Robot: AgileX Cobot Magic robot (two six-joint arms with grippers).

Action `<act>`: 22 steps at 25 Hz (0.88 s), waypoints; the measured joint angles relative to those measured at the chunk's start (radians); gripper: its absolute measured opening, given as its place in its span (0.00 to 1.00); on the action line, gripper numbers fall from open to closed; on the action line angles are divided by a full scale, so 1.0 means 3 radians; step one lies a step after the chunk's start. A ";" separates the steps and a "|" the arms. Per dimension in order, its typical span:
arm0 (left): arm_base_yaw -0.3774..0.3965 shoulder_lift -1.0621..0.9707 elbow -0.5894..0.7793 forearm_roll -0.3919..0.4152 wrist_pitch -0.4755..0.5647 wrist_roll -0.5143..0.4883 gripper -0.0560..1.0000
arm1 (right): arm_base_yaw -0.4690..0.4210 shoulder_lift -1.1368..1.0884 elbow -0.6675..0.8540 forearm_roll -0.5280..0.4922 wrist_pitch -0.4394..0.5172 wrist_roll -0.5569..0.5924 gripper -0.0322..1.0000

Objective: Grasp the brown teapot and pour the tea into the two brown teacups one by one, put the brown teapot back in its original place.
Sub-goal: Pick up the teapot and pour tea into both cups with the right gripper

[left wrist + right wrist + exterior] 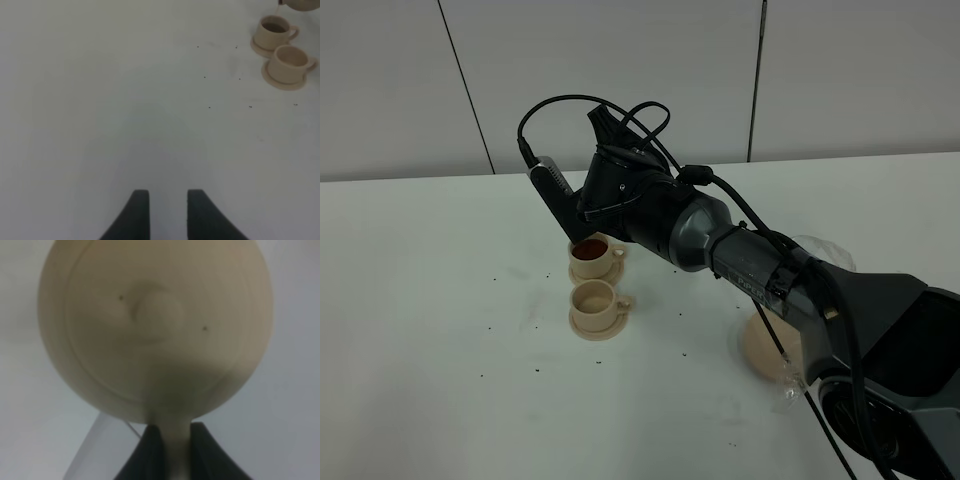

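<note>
On the tabletop, the far cup holds brown tea — the near cup shows a pale inside. The right end effector grasps the teapot by its handle — the left end effector is released.

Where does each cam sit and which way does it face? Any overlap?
Exterior high: up above, looking down on table; right arm over filled cup, empty cup beside.
Left wrist: behind open left pincer, facing across table.
Right wrist: close on teapot lid; right pincer grips it.
Shared: exterior and left wrist both show the cups.
</note>
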 joint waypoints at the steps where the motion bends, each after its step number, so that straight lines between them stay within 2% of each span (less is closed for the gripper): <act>1: 0.0000 0.0000 0.0000 0.0000 0.0000 0.0000 0.29 | 0.0000 0.0000 0.0000 0.0007 0.0005 0.0016 0.12; 17: 0.0000 0.0000 0.0000 0.0000 0.0000 0.0000 0.29 | 0.0000 0.0000 0.0000 0.0062 0.0150 0.0192 0.12; 22: 0.0000 0.0000 0.0000 0.0000 0.0000 0.0000 0.29 | -0.0015 0.0000 0.0000 0.0170 0.0170 0.0241 0.12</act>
